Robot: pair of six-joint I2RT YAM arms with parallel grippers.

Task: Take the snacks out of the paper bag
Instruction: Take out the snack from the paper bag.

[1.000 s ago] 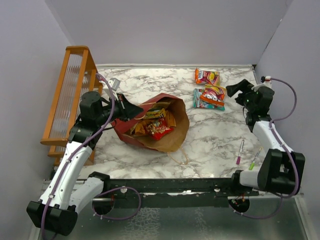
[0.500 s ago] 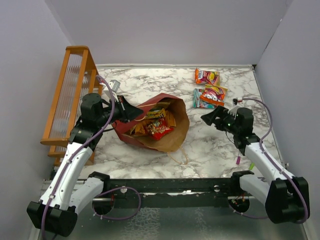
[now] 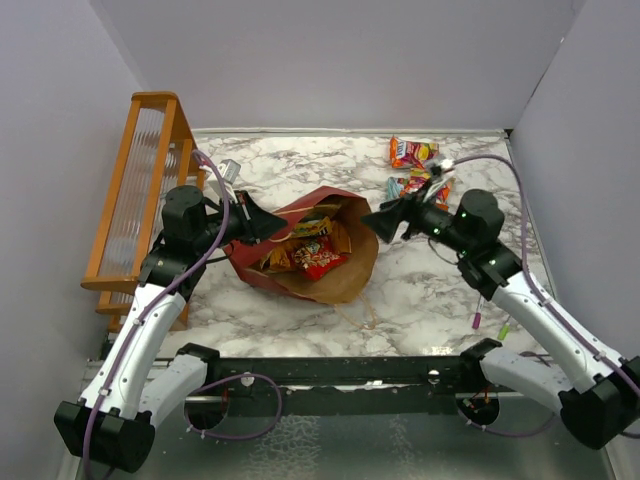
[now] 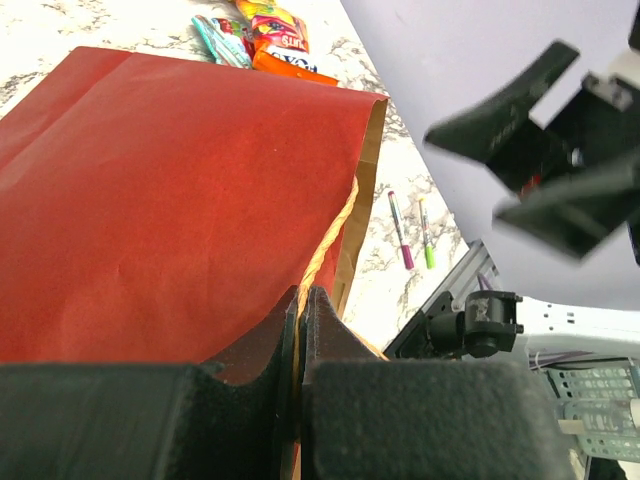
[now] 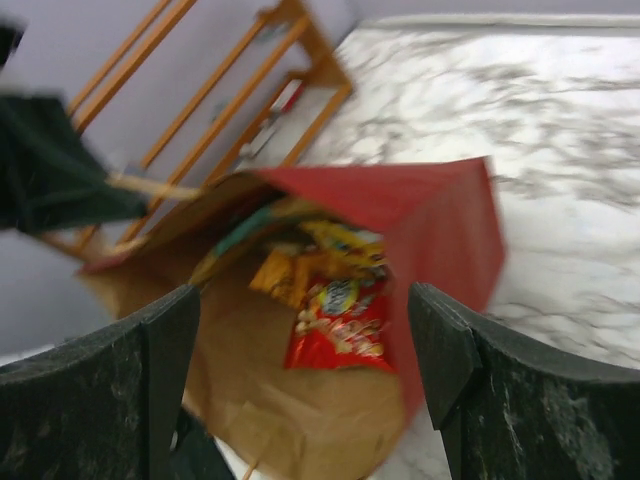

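Note:
The dark red paper bag (image 3: pixel 345 275) lies on its side, its brown mouth open to the right. Inside show a red packet (image 3: pixel 320 258) and yellow and orange packets (image 3: pixel 312 228). My left gripper (image 3: pixel 262 222) is shut on the bag's tan handle (image 4: pixel 325 235) at the upper rim and holds the mouth open. My right gripper (image 3: pixel 383 224) is open and empty, just right of the mouth and pointing into it. Its wrist view frames the red packet (image 5: pixel 340 330) between the fingers. Three snacks lie on the table at the back right, two orange (image 3: pixel 412 152) and one teal, partly behind my right gripper.
An orange wooden rack (image 3: pixel 140 190) stands along the left edge, close behind my left arm. A pink pen (image 3: pixel 479 305) and a green pen (image 3: pixel 503 328) lie at the front right beside my right arm. Walls close in the table on three sides.
My right arm has swung from the back right corner leftward, past the front of the three snacks on the table, to the bag's mouth. My left gripper and the bag have not moved.

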